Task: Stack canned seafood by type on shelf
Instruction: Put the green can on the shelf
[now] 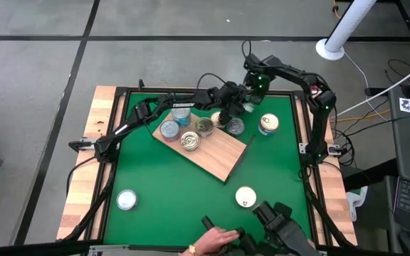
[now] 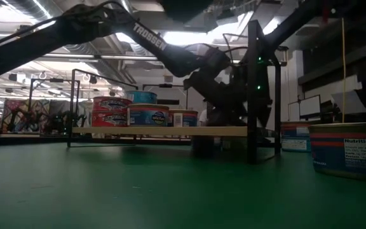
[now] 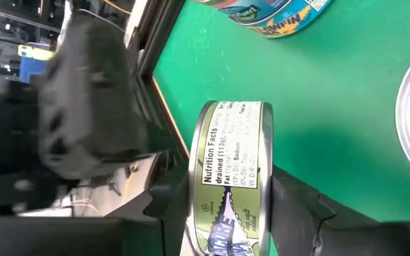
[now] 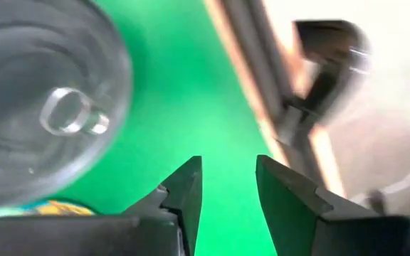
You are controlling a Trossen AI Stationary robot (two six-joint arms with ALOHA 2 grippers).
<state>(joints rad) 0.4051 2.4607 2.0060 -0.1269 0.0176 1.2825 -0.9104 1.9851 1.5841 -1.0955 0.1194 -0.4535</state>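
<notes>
The shelf (image 1: 216,153) lies slanted on the green mat, with several tins (image 1: 189,140) on its far left part. More tins stand on the mat: two beside the shelf's far corner (image 1: 235,126) (image 1: 267,124) and two nearer (image 1: 126,200) (image 1: 245,197). At the shelf's far edge my left gripper (image 1: 223,114) is shut on a tin (image 3: 230,178) with a printed side label. Just right of it my right gripper (image 1: 249,107) points down, open, with only mat between its fingers (image 4: 228,178). A silver-lidded tin (image 4: 41,107) stands beside it. My left gripper pinches the tin between its two fingers, one finger (image 3: 164,203) against one flat round end and the other (image 3: 301,203) against the opposite end (image 3: 267,156). The label wall faces the wrist camera. The arm comes slanting down from the table's left.
The dark table frame (image 1: 301,114) runs close behind both grippers at the far and right sides. A person's hand (image 1: 212,240) rests at the table's near edge beside dark gear (image 1: 280,224). Bare mat lies in front of the shelf (image 1: 169,192).
</notes>
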